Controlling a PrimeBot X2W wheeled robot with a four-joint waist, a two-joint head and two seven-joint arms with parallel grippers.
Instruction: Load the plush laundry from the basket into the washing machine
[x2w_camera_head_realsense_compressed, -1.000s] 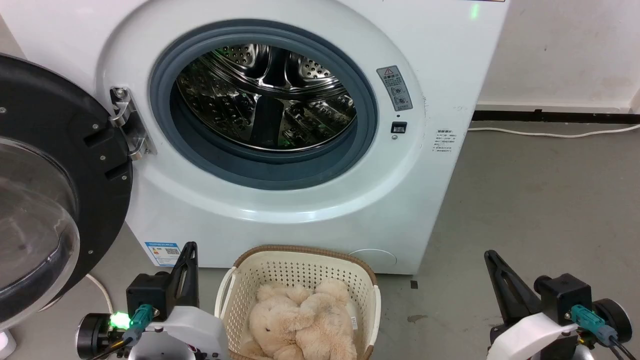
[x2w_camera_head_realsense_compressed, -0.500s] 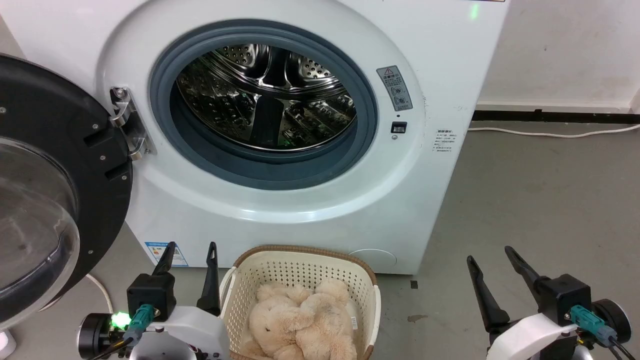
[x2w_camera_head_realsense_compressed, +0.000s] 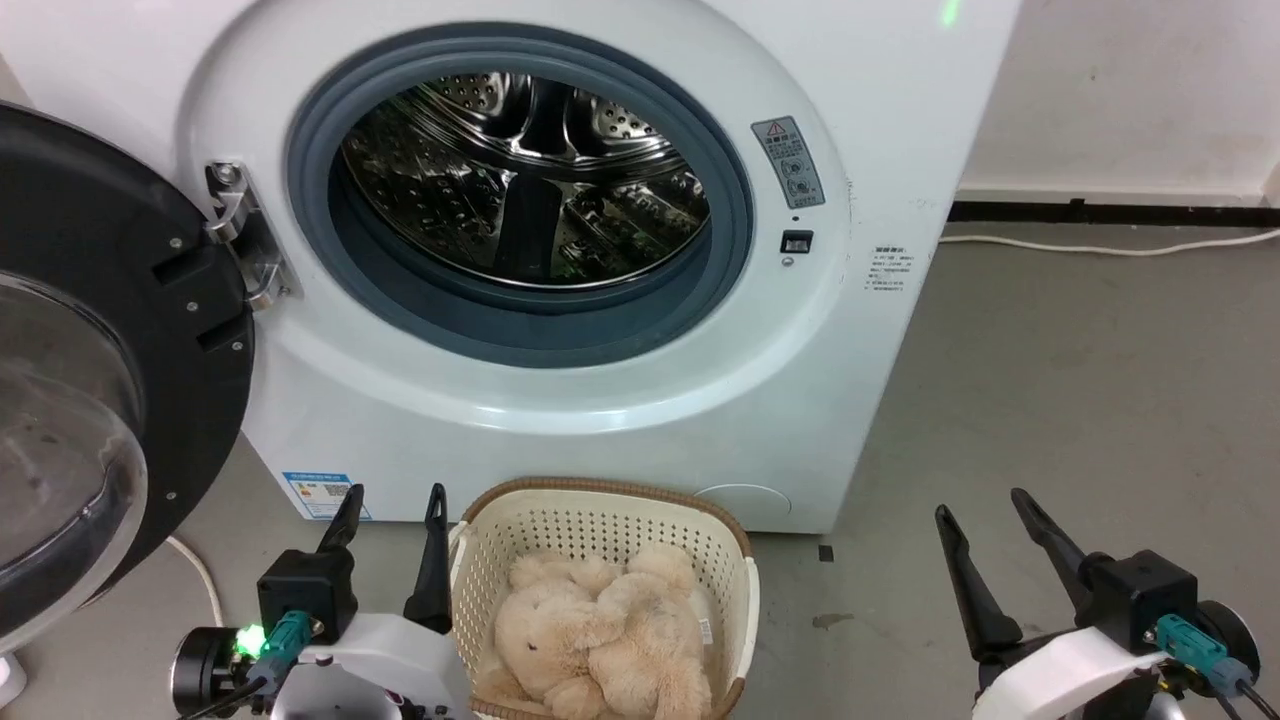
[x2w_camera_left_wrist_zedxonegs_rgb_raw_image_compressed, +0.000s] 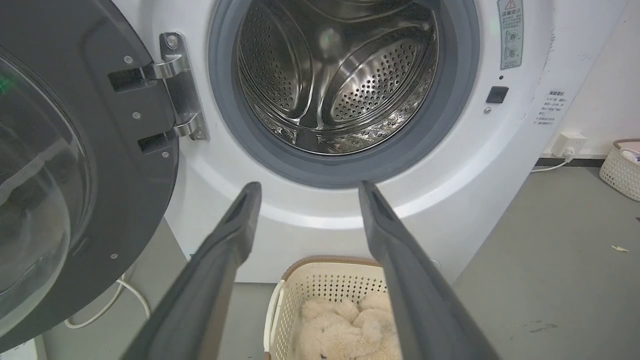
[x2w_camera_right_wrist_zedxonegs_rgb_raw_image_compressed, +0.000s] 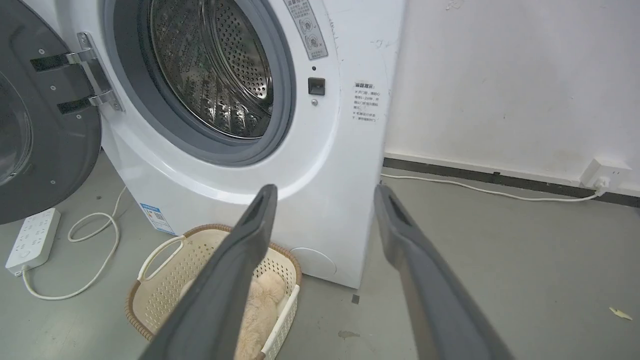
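Left gripper (x2w_camera_head_realsense_compressed: 396, 492): fingers spread apart, nothing held. Right gripper (x2w_camera_head_realsense_compressed: 980, 503): likewise spread, empty. Plush laundry (x2w_camera_head_realsense_compressed: 600, 640) lying in basket (x2w_camera_head_realsense_compressed: 600, 487), just right of left gripper, well left of right gripper. Washing machine (x2w_camera_head_realsense_compressed: 560, 400) ahead of both fingertips, door (x2w_camera_head_realsense_compressed: 190, 300) swung open.

You are looking at a grey floor (x2w_camera_head_realsense_compressed: 1080, 400) stretching back to a white wall (x2w_camera_head_realsense_compressed: 1130, 90), with a black skirting strip (x2w_camera_head_realsense_compressed: 1110, 212) running along its foot. A white cable (x2w_camera_head_realsense_compressed: 1100, 249) is lying just in front of that strip and leading to a wall socket (x2w_camera_right_wrist_zedxonegs_rgb_raw_image_compressed: 606, 172). Over on the left you are seeing a white power strip (x2w_camera_right_wrist_zedxonegs_rgb_raw_image_compressed: 31, 240) resting on the floor, its cord (x2w_camera_right_wrist_zedxonegs_rgb_raw_image_compressed: 118, 231) curling in a loose loop beside it. A dark stain (x2w_camera_head_realsense_compressed: 830, 620) and a small pale scrap (x2w_camera_right_wrist_zedxonegs_rgb_raw_image_compressed: 620, 313) are marking the floor. A pale hamper (x2w_camera_left_wrist_zedxonegs_rgb_raw_image_compressed: 620, 170) is sitting by the wall.
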